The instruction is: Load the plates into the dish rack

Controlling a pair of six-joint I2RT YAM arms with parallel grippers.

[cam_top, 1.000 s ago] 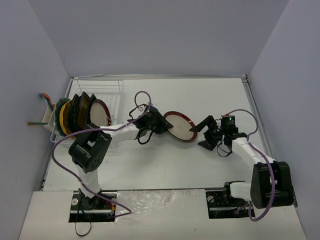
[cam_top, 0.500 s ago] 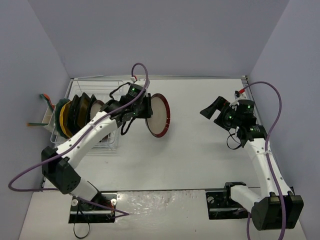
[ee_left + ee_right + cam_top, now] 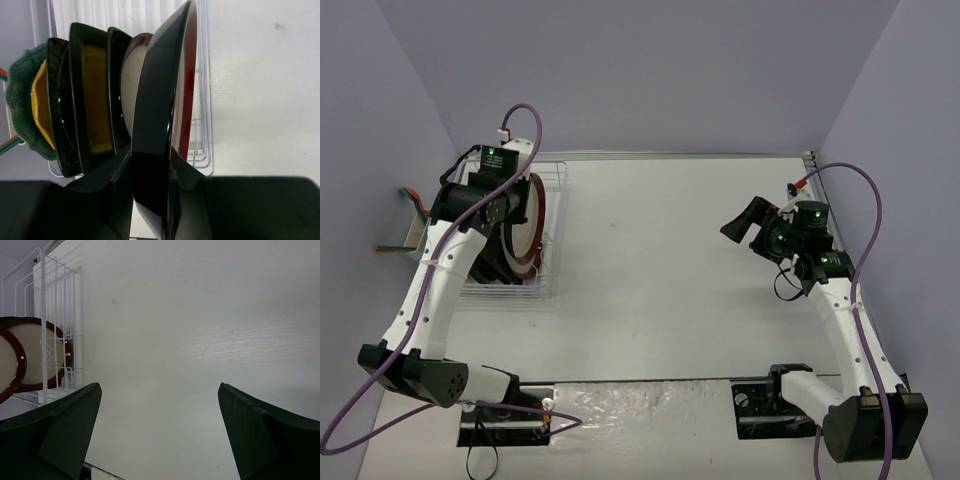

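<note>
One red-rimmed plate is hanging on edge from my left gripper, which I'm clamping on its rim above the dish rack so it can drop into a slot. My right gripper is hovering spread wide over the table. At my left wrist, I'm lining the plate up beside the racked plates. At my right wrist, nothing is sitting between my fingers.

The right gripper hangs with its jaws wide apart over the white surface, while at far left the dish rack holds one cream, red-rimmed plate.
</note>
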